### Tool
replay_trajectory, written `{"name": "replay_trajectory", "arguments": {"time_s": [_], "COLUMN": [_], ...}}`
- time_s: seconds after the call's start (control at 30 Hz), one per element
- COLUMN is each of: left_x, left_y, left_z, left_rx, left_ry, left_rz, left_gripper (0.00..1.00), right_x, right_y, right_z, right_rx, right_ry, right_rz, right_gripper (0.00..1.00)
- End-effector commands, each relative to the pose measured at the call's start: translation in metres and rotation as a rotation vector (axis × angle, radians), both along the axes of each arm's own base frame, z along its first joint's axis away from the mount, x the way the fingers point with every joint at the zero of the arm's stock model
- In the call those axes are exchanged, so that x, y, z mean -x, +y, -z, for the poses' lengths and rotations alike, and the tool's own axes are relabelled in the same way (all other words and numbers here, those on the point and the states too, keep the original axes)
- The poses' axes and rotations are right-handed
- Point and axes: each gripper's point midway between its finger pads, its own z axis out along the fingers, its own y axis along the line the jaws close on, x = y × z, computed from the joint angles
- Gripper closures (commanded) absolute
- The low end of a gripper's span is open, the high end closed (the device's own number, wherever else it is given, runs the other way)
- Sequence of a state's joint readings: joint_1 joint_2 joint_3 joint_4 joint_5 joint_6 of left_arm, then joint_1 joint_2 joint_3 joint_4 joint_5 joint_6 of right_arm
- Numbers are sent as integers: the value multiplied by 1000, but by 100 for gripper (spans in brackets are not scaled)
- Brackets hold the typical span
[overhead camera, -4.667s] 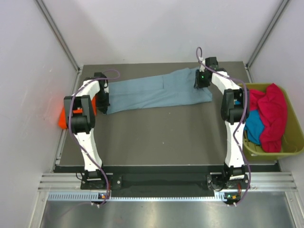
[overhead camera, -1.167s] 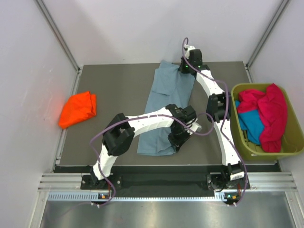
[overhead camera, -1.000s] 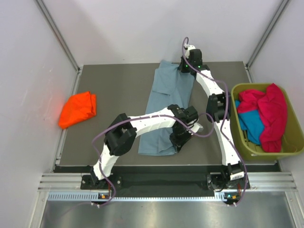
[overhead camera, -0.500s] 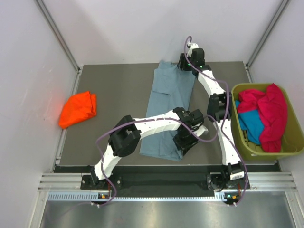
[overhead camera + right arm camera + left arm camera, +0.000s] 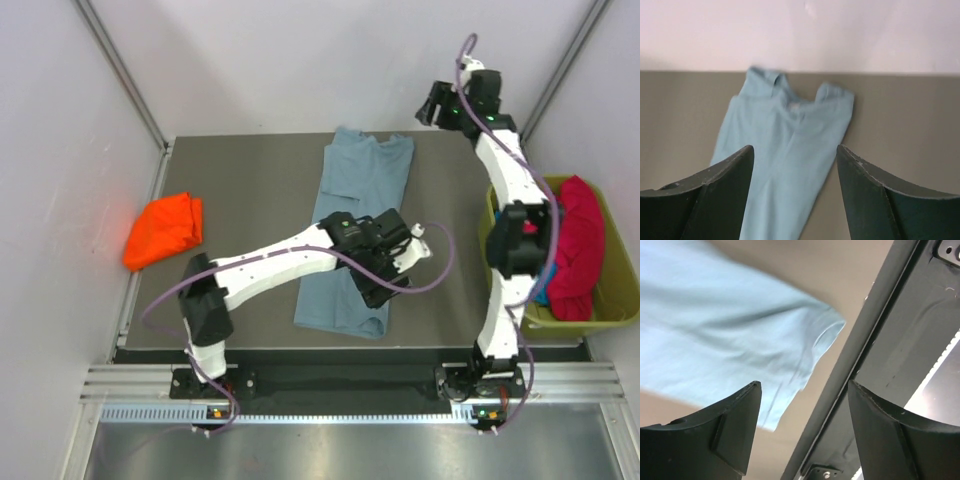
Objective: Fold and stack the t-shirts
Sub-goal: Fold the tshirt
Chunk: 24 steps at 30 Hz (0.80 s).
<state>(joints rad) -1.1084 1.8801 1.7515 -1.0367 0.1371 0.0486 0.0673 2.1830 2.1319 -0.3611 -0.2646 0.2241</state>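
The grey-blue t-shirt [image 5: 355, 185] lies flat as a long folded strip running from the table's back edge to near its front edge. My left gripper [image 5: 373, 285] hovers open over its near end; the left wrist view shows the shirt's corner [image 5: 740, 335] beyond my open left gripper [image 5: 804, 385], with nothing between the fingers. My right gripper [image 5: 437, 105] is raised at the back right, clear of the cloth. It is open [image 5: 795, 147] and looks down on the shirt's collar end [image 5: 785, 135]. The orange-red t-shirt [image 5: 165, 230] lies folded at the left.
An olive-green bin [image 5: 600, 320] stands off the table's right edge, holding the crimson-pink t-shirt [image 5: 580, 240] and a bit of the teal one [image 5: 543, 290] behind my right arm. The table's dark front edge [image 5: 880, 355] runs close to the shirt's near corner.
Both grippers have opened and let go of the grey-blue shirt. The right arm has lifted away to the back right. The left gripper has risen slightly over the shirt's near end.
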Motion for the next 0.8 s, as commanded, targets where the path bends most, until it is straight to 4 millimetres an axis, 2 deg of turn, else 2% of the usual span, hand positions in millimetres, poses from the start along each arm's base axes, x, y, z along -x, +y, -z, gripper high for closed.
{"name": "replay_trajectory", "arguments": {"time_s": [0.0, 0.03, 0.07, 0.1, 0.13, 0.17, 0.2, 0.23, 0.27, 0.3, 0.33, 0.37, 0.47, 0.57, 0.63, 0.7, 0.77], "left_x": [-29, -33, -49, -57, -57, -77, -82, -84, -95, -99, -101, -108, -127, -132, -120, -109, -89], "left_y": [29, 40, 53, 62, 70, 89, 96, 104, 115, 115, 118, 122, 129, 124, 113, 112, 108], "left_z": [-43, -47, -47, -48, -44, -41, -37, -27, -23, -20, -13, -10, -8, -6, 3, 15, 28], "left_rx": [65, 72, 69, 82, 100, 108, 123, 115, 119, 134, 122, 116, 137, 157, 164, 142, 136], "left_ry": [-142, -148, -149, -128, -69, -41, 11, 54, 76, 92, 101, 96, 94, 156, 264, 333, 451], "left_rz": [-60, -87, -150, -216, -251, -338, -431, -471, -530, -553, -568, -586, -650, -664, -635, -647, -646], "left_gripper": [25, 25, 25, 25, 25, 26, 28, 29, 30, 32, 33, 34, 39, 44, 42, 40, 39], "right_x": [73, 106, 125, 147, 186, 206, 225, 256, 270, 282, 305, 319, 356, 380, 387, 389, 389], "right_y": [2, 7, 10, 14, 19, 26, 30, 34, 40, 44, 45, 52, 66, 73, 73, 75, 76], "right_z": [-22, -7, 6, 17, 40, 52, 61, 79, 86, 92, 106, 112, 129, 142, 150, 153, 153], "right_rx": [-119, -147, -163, -185, -231, -242, -249, -258, -259, -262, -261, -252, -235, -210, -195, -199, -198], "right_ry": [128, 208, 266, 320, 415, 458, 494, 545, 563, 576, 609, 626, 660, 691, 713, 722, 719], "right_rz": [-51, -88, -98, -108, -116, -132, -138, -146, -167, -178, -178, -201, -276, -317, -320, -314, -317], "right_gripper": [34, 34, 34, 34, 34, 34, 34, 34, 35, 35, 36, 36, 38, 39, 39, 39, 40]}}
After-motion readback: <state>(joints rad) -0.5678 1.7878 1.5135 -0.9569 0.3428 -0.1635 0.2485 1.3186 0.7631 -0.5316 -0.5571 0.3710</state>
